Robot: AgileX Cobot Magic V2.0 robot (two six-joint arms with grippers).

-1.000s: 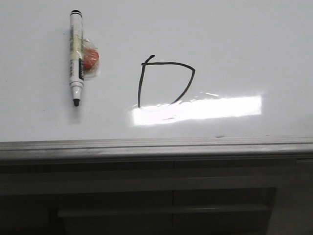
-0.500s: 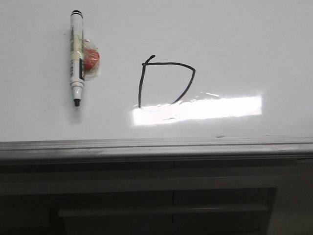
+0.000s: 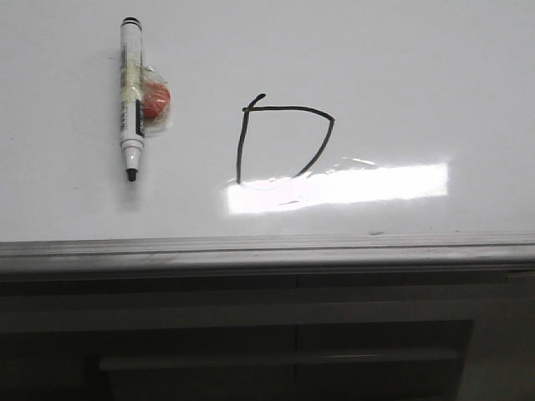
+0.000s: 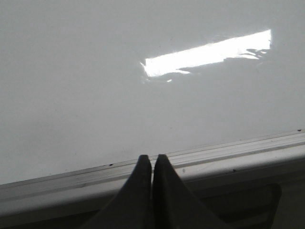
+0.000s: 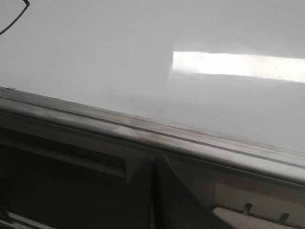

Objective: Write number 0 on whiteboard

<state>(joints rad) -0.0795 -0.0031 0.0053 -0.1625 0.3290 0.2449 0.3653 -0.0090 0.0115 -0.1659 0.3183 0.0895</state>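
The whiteboard (image 3: 401, 75) fills the front view, with a bright glare strip low on it. The number 0 (image 3: 324, 140) is drawn on it as a thin black angular D shape near the middle. A white marker (image 3: 130, 104) with a black tip lies to its left, beside an orange-red lump (image 3: 155, 102) in clear wrap. Neither gripper shows in the front view. My left gripper (image 4: 152, 158) is shut and empty over the board's grey rail (image 4: 228, 150). My right gripper (image 5: 155, 160) is shut and empty, below the rail (image 5: 143, 129). A bit of the stroke (image 5: 14, 21) shows there.
The grey metal rail (image 3: 267, 249) runs along the board's near edge. Below it is a dark panelled cabinet front (image 3: 284, 351) with a long handle slot.
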